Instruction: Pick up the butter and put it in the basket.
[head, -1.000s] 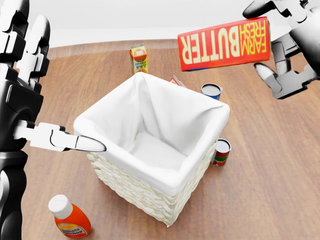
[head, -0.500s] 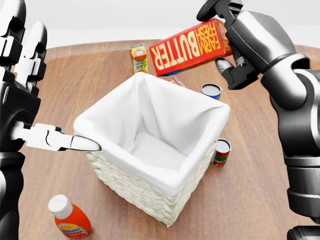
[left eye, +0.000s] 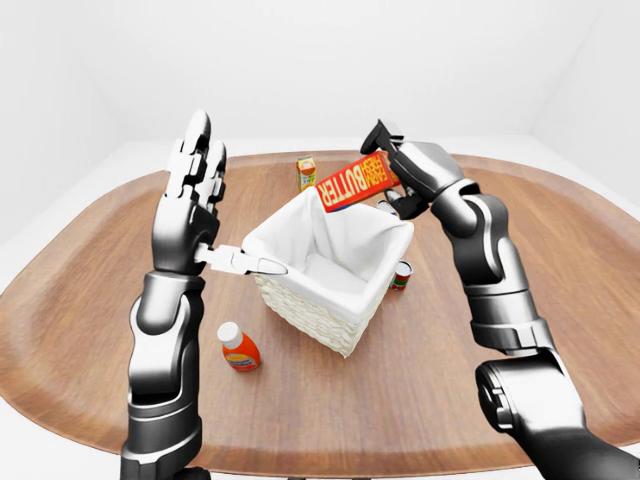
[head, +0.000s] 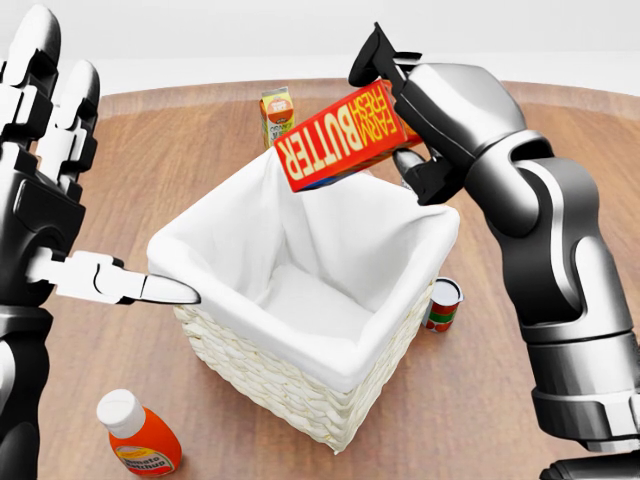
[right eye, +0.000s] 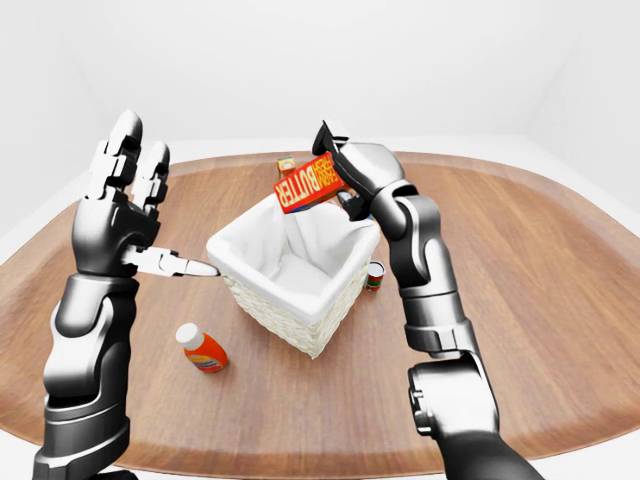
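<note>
The butter (head: 343, 136) is a red box with yellow "FARM FRESH BUTTER" lettering. My right hand (head: 400, 114) is shut on its right end and holds it tilted, left end down, in the air over the top rim of the basket. The basket (head: 283, 392) is woven and white, with a white cloth liner, and stands in the middle of the head view. Nothing shows inside it. My left hand (head: 95, 190) is open at the left of the basket, fingers pointing up, its thumb reaching toward the basket's left rim.
An orange juice carton (head: 277, 115) stands above the basket. A small can (head: 442, 303) sits by the basket's right side. An orange ketchup bottle (head: 140, 436) stands at the lower left. The round wooden table (left eye: 560, 300) extends widely to the right.
My right hand has swung the butter leftward and down from the upper right, tilting its left end down over the basket. The left hand has hardly moved.
</note>
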